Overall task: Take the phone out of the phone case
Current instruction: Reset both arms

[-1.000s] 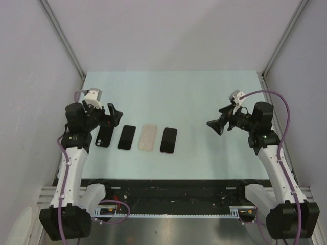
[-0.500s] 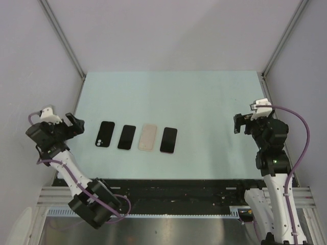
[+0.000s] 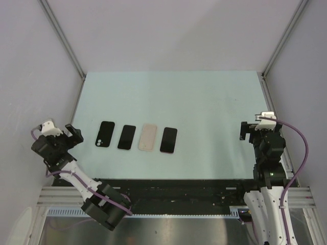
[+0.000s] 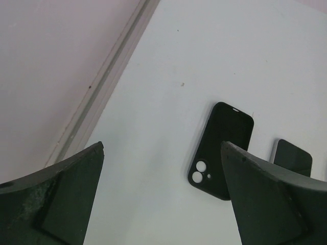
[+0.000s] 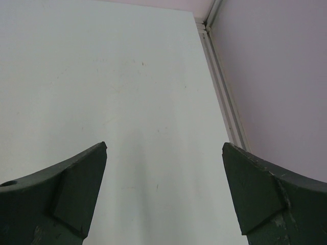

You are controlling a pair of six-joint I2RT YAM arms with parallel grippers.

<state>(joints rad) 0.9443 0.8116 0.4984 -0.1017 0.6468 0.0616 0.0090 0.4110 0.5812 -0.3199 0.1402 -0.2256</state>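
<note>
Both arms have swung away from the middle of the table and out to its side edges since a second ago, the left one leaving the row it was hovering beside. The four flat items have not shifted.

Left gripper [image 3: 73,133] hangs at the left edge of the pale blue-green table [image 3: 168,97], jaws wide apart, nothing held. Its wrist view shows bare surface and part of the black piece with the lenses between them.

Row near the front edge, all lying flat, side by side and not touching:
- black rectangular piece with two round camera lenses facing up [image 3: 106,133], near the left gripper
- glossy black rectangular slab [image 3: 126,137]
- matte beige rectangular piece [image 3: 148,137]
- black rectangular slab with a pinkish rim [image 3: 168,140]

Cannot tell from here which are bare phones, which are empty cases, or whether the pink-rimmed one is a phone sitting in a case.

Right gripper [image 3: 248,130] sits at the right edge, well apart from the row, jaws fully spread and empty. Its wrist camera sees only table and wall.

Step, as a judgement: a parked or reset pose with no contact anywhere, either a finish or a pause between attempts. If a phone is still cased, the next move calls for one arm to pin that item flat while the other peels a case corner off, working around the rim.
</note>
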